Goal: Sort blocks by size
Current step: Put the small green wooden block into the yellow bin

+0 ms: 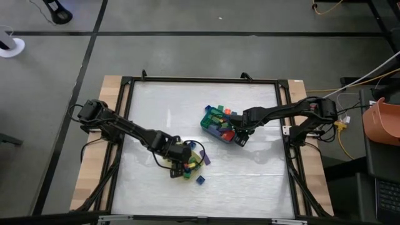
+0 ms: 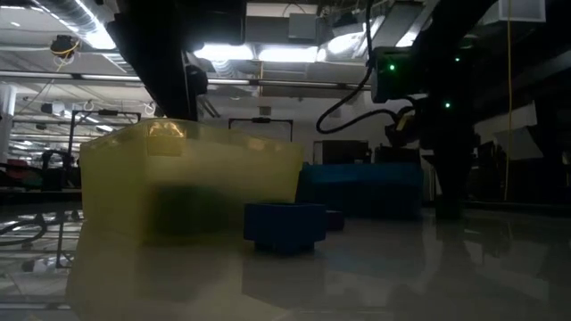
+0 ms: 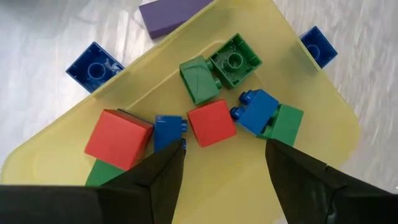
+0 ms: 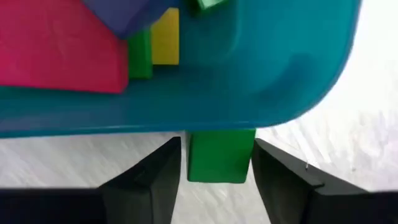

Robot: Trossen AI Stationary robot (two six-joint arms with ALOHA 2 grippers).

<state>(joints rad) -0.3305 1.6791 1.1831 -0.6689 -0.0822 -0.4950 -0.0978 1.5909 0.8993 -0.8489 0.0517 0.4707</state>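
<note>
The yellow tray (image 1: 195, 150) lies at the table's near middle with red, blue and green blocks (image 3: 211, 122) in it. My left gripper (image 3: 225, 148) hovers open above these, touching none. A purple block (image 3: 168, 14) and two blue blocks (image 3: 93, 67) lie on the table beside that tray. The teal tray (image 1: 209, 120) farther back holds several blocks (image 4: 59, 46). My right gripper (image 1: 240, 136) stands at that tray's near right corner, closing on a green block (image 4: 221, 155). My right gripper does not yet pinch the green block between its two fingers, which point down from above. The block sits upright between the fingers, just outside the teal tray's rim (image 4: 186, 124). Whether it touches the table, I cannot tell.
The low view shows the yellow tray (image 2: 187, 178) close by, a blue block (image 2: 285, 223) on the table in front of it and the teal tray (image 2: 361, 187) behind. A black frame (image 1: 284, 125) borders the white table top. There is free room along the far and right sides.
</note>
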